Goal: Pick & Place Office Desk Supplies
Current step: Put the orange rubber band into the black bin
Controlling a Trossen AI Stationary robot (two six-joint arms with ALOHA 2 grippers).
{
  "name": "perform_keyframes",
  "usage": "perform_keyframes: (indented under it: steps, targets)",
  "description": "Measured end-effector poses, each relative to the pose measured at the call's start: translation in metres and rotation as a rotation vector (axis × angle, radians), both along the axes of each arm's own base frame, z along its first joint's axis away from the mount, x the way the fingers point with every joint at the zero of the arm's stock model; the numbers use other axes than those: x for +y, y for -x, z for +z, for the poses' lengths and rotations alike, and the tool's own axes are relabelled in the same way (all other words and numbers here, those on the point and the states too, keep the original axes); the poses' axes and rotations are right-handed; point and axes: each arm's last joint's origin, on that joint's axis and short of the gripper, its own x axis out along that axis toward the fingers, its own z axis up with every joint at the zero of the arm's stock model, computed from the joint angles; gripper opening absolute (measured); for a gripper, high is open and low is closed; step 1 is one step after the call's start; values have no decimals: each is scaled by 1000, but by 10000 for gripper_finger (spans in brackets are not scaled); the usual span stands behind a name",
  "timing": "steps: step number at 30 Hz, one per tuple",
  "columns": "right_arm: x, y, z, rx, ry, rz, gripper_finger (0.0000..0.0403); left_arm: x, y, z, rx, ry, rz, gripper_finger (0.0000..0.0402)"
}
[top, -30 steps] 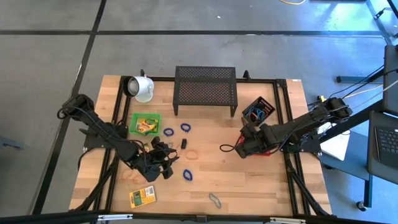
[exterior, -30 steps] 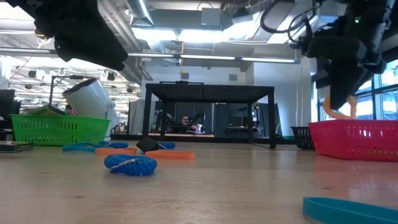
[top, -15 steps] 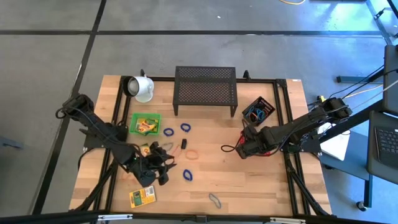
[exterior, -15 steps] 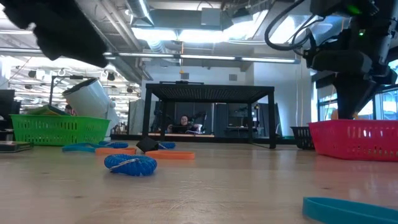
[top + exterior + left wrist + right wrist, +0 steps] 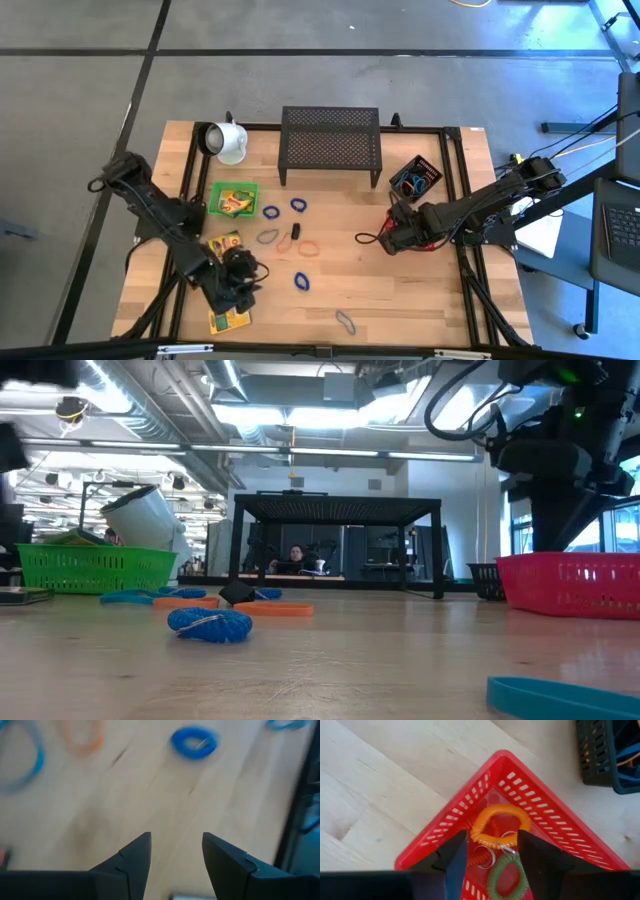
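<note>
High view: wooden table (image 5: pixel 400 280) w/ black mesh rack (image 5: pixel 330 142) at far edge, white mug (image 5: pixel 229 141) on its side to the rack's left, green basket (image 5: pixel 233 199) below the mug holding yellow-green items. Left gripper (image 5: pixel 238 285) low over front-left of table, just above a crayon box (image 5: pixel 229 320) near front edge; second crayon box (image 5: pixel 223 243) lying just behind the arm, below the green basket. Left wrist view: fingers (image 5: pixel 134 857) spread, nothing between, bare wood under them, blue coiled band (image 5: pixel 194 741) well ahead, orange loop (image 5: pixel 82 735) and another blue loop (image 5: pixel 22 762) farther off, blurred. Right gripper (image 5: pixel 396 236) at right-centre of table, over corner of red basket (image 5: pixel 530 805). Right wrist view: fingers (image 5: pixel 452 857) apart, nothing pinched; orange coiled band (image 5: pixel 500 825) lying loose in red basket, green coiled band (image 5: pixel 507 875) beside it, clear ring partly hidden. Black bin (image 5: pixel 416 179) w/ blue & orange bands just behind right gripper. Loose on table mid-area: blue loops (image 5: pixel 271 212) (image 5: pixel 298 205), grey loop (image 5: pixel 266 237), small black clip (image 5: pixel 295 232), orange loop (image 5: pixel 307 248), blue coil (image 5: pixel 302 281), grey band (image 5: pixel 345 321) near front edge. Low view: blue coil (image 5: pixel 210 624) in foreground, red basket (image 5: pixel 570 584) right, green basket (image 5: pixel 95 568) left, person seated far behind the rack (image 5: pixel 297 556).
</note>
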Motion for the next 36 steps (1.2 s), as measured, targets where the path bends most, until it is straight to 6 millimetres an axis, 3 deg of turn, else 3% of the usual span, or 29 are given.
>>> perform_keyframes:
  steps: [7,14,19,28,36]
  targets:
    - [1,-2,0,-19,-7,0,204,-13,17,-29,225,64,124,173]
    - [1,-3,0,-34,-13,0,203,-17,20,-47,349,54,172,173]
    - [2,-4,0,-43,-17,0,201,-16,20,-47,342,51,177,173]
    - [2,-6,0,-60,-23,1,201,-7,21,-26,307,102,174,173]
    - [2,-6,1,-63,-25,4,201,-18,35,-29,400,170,193,173]
